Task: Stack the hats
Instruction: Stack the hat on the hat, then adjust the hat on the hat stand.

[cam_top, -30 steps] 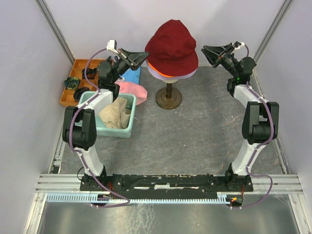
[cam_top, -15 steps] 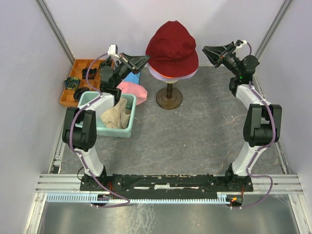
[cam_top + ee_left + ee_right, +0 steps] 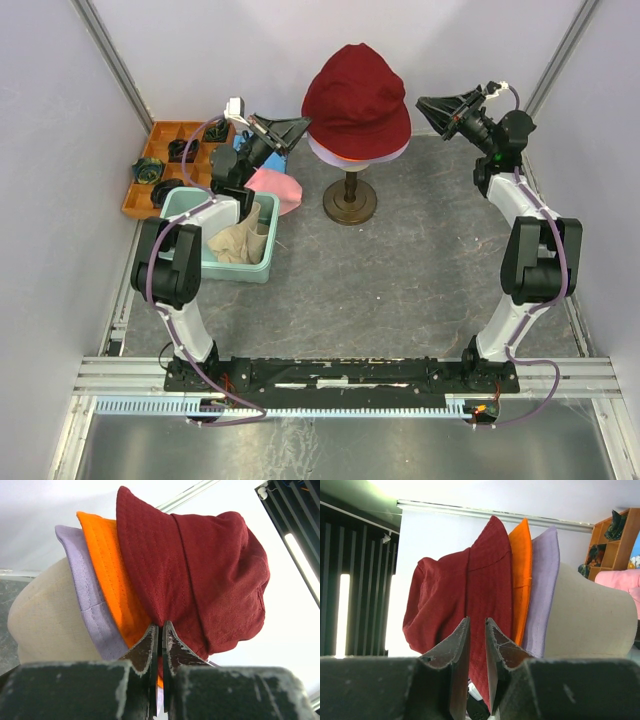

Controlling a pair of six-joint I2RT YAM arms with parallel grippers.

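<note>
A dark red hat [image 3: 355,90] tops the stack on the cream mannequin head [image 3: 45,615], over an orange hat [image 3: 107,565] and a lavender hat [image 3: 82,585]. My left gripper [image 3: 303,124] is shut, and its tips [image 3: 160,625] rest against the dark red brim's left edge. I cannot tell whether cloth is pinched. My right gripper [image 3: 422,101] hovers just right of the stack. Its jaws [image 3: 477,620] are narrowly open with nothing between them. A pink hat [image 3: 278,187] lies on the table. A cream-beige hat [image 3: 238,240] sits in the teal bin [image 3: 230,270].
The mannequin's dark stand [image 3: 351,200] is at the back centre of the table. An orange wooden tray [image 3: 160,160] with small dark items is at the back left, and a blue cloth [image 3: 272,160] lies behind the pink hat. Walls close in on both sides.
The left gripper moved right, and the hat stack and stand shifted slightly right with it. The right gripper drew back to the right and its jaws narrowed.
</note>
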